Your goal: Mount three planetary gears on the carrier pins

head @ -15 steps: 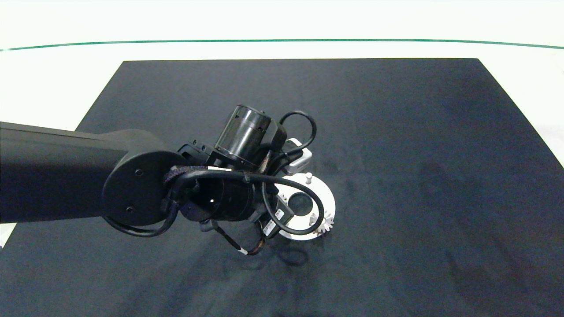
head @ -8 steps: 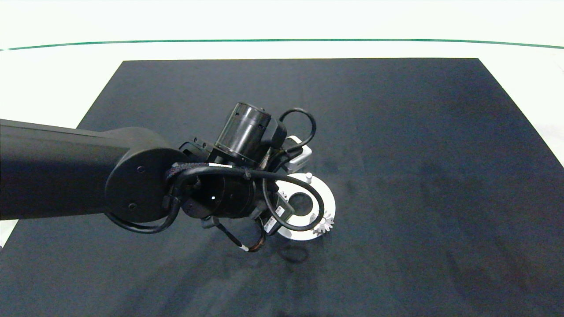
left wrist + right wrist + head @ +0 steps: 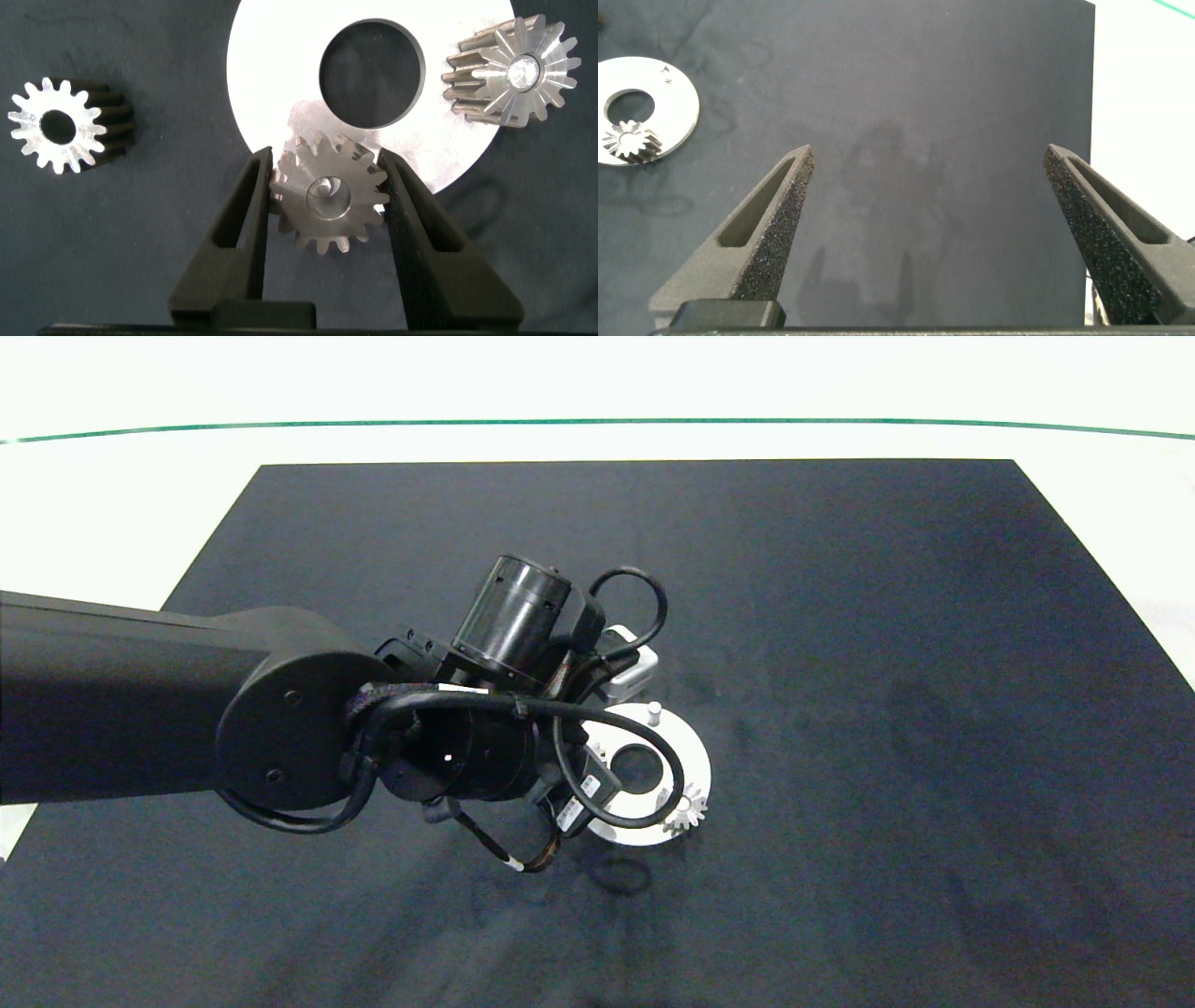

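A dark, slightly mottled mat (image 3: 840, 663) covers the white desk (image 3: 112, 523), and near its middle lies the flat white carrier disc (image 3: 695, 775), a smooth ring with a large round central hole. In the head view one short white carrier pin (image 3: 654, 713) stands bare and upright on the part of the ring toward the desk's far edge. A silvery planetary gear (image 3: 689, 810) with straight-cut teeth sits on the ring's near right part; in the left wrist view this seated gear (image 3: 512, 73) shows a pale peg end filling its centre hole.

The left arm reaches in from the desk's left edge, its black cylindrical wrist and looped cables hiding the ring's left part. The left gripper (image 3: 327, 201) hangs directly over that part of the ring, its two dark wedge-shaped fingers (image 3: 238, 219) flanking a second gear (image 3: 329, 194). The gear's tooth tips meet the inner finger faces or come very close; whether they still press it cannot be told. This gear lies flat across the ring's outer edge, something pale showing in its bore.

A third gear (image 3: 58, 125), its round hole open and dark, lies on the mat beside the ring, clear of it.

The right gripper (image 3: 929, 243) hangs away from the disc over bare mat near the desk's right edge, its rough-grained grey fingers (image 3: 771, 224) spread wide with nothing between them.
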### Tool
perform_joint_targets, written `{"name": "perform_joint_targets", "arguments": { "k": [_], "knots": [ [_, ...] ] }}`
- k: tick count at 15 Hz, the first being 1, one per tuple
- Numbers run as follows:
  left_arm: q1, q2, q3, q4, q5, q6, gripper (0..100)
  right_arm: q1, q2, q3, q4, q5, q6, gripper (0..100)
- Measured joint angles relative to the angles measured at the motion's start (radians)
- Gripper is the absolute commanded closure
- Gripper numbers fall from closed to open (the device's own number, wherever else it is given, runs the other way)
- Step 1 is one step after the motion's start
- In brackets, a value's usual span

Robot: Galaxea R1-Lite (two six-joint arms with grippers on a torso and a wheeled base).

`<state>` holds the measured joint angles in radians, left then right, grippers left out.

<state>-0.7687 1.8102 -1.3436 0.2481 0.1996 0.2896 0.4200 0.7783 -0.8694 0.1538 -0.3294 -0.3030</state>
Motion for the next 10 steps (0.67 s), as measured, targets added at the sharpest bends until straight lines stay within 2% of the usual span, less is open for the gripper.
{"name": "perform_joint_targets", "arguments": {
  "k": [10],
  "knots": [
    [-0.007,-0.011,0.035,-0.006,0.002,-0.006,78,0.0,-0.005,0.0,0.0,0.0,0.0,0]
  ]
}}
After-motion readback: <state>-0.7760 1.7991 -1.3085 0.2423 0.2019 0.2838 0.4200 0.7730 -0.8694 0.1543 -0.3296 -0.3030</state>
